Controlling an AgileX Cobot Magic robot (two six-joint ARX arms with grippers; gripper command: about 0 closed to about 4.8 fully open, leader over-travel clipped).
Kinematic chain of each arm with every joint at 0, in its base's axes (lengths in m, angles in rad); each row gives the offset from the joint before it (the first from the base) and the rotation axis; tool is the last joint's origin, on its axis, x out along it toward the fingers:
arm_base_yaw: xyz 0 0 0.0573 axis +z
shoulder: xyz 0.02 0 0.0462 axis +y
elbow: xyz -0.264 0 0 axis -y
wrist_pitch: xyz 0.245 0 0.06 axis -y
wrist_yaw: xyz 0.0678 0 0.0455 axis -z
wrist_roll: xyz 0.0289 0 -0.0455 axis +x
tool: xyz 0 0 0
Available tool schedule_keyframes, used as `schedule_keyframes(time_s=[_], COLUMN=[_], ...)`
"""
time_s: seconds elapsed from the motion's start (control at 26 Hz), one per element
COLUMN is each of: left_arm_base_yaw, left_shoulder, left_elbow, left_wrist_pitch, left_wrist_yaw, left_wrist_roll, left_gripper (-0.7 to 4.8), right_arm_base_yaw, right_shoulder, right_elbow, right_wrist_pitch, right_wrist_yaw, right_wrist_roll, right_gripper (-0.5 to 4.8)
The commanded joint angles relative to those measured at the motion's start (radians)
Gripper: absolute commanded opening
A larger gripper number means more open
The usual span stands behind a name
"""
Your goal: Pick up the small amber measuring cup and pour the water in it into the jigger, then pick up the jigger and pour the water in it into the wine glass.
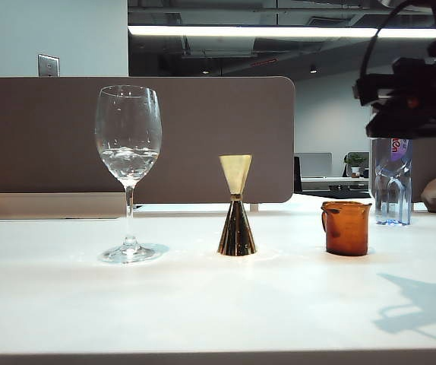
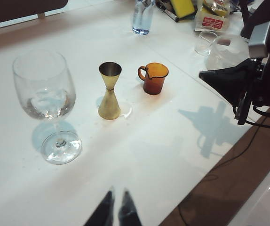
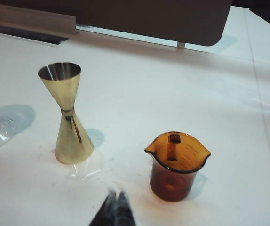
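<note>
- the wine glass (image 1: 128, 144) has water in it, so the job looks done.
- the jigger (image 1: 236, 205) stands on the counter (image 1: 203, 304) between the wine glass and the small amber measuring cup (image 1: 347, 227).
- the right fingers (image 3: 115, 209) are pressed together, hold nothing, and hang above the counter near the cup.
- the left fingers (image 2: 115, 212) are almost together, hold nothing, and hang well apart from the jigger.
</note>
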Motion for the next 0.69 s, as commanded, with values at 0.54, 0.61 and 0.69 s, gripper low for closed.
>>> schedule_keyframes(time_s=[0.54,0.61,0.69], left_arm_base_yaw=[0.000,0.000,0.000], left_shoulder=[0.000,0.000,0.000], left_elbow=[0.004,0.004,0.004], left_wrist_pitch=[0.013,0.013,0.013], left_wrist_yaw=[0.003,0.003,0.003], left_wrist_roll=[0.004,0.004,0.004], left_gripper=[0.26,0.26,0.26], right_arm_base_yaw=[-0.002,-0.002,-0.002], right_shoulder=[-0.114,-0.114,-0.114], right_elbow=[-0.093,-0.093,-0.093], right_wrist_pitch=[0.063,0.063,0.064], right_wrist_yaw=[0.000,0.000,0.000], right_wrist_roll=[0.001,0.001,0.001], right_gripper=[-0.05,-0.05,-0.05])
